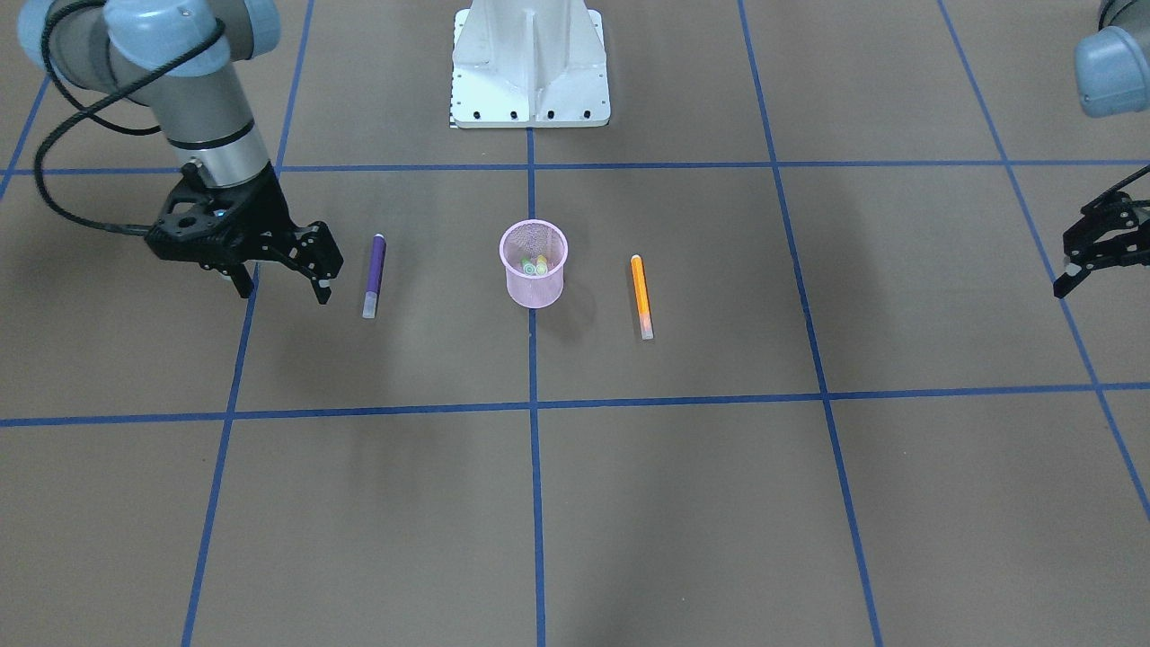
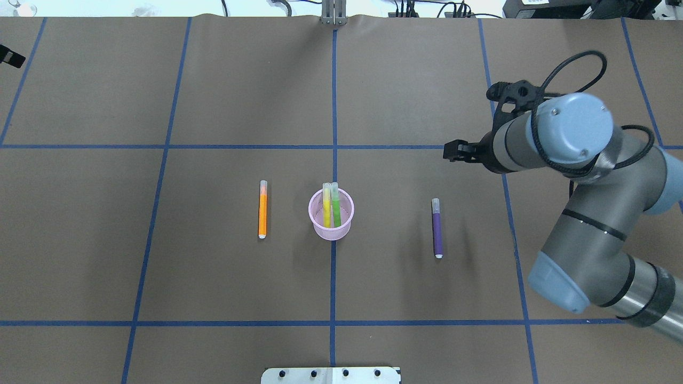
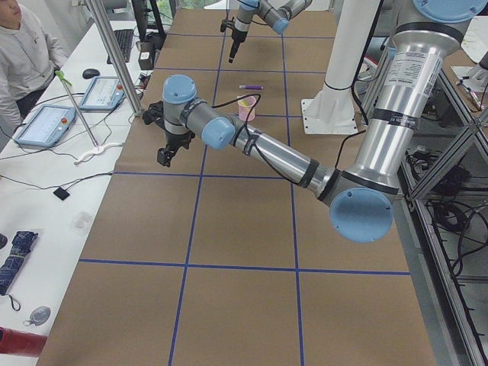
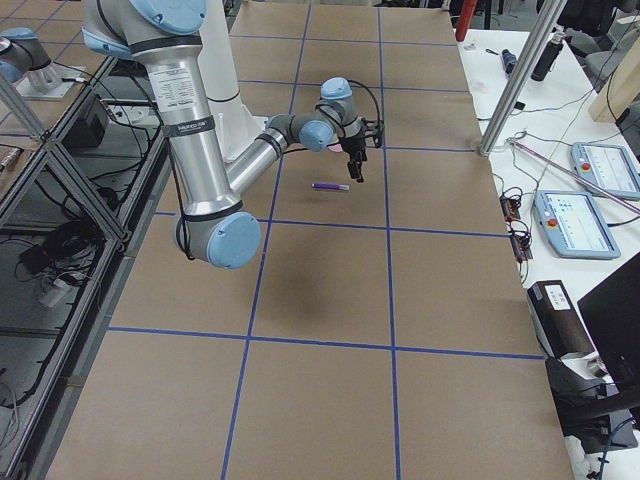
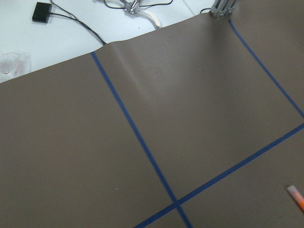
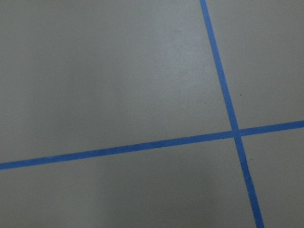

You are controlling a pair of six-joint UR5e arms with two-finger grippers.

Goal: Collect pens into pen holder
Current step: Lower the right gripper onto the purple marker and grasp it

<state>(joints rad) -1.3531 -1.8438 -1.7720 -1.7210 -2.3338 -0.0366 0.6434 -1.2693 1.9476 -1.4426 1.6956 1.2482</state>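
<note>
A brown paper-covered worktop (image 1: 683, 512), marked into large squares by blue tape lines (image 1: 534, 503), stretches out from the white robot base (image 1: 530, 63).

The job looks about half done. The yellow pen (image 2: 326, 205) and the green pen (image 2: 336, 207) stand side by side in the pink mesh pen holder (image 1: 532, 292), which sits upright on the centre tape line. Two pens are left to collect, both lying flat on the worktop on opposite sides of the holder and clear of it. The purple pen (image 1: 375, 274) is on the robot's right and the orange pen (image 1: 641, 296) on its left, each with its clear cap pointing away from the robot.

The right gripper (image 1: 283, 286) is near the purple pen, on the side away from the holder. Its fingers (image 1: 324, 289) point down and are spread wide with nothing between them. The pen lies below and to one side of the nearer finger, not between the two and not touching either. The gripper would need a short sideways shift toward the holder and a move down to straddle it. Judging by its shadow, it hangs well above the worktop.

The left gripper (image 1: 1092, 256) is far out at the worktop's end, well apart from the orange pen. It is cut off by the picture's edge, but its fingers are spread wide. No pen shows in them. The left wrist view catches only the orange pen's capped end at its lower right corner.
</note>
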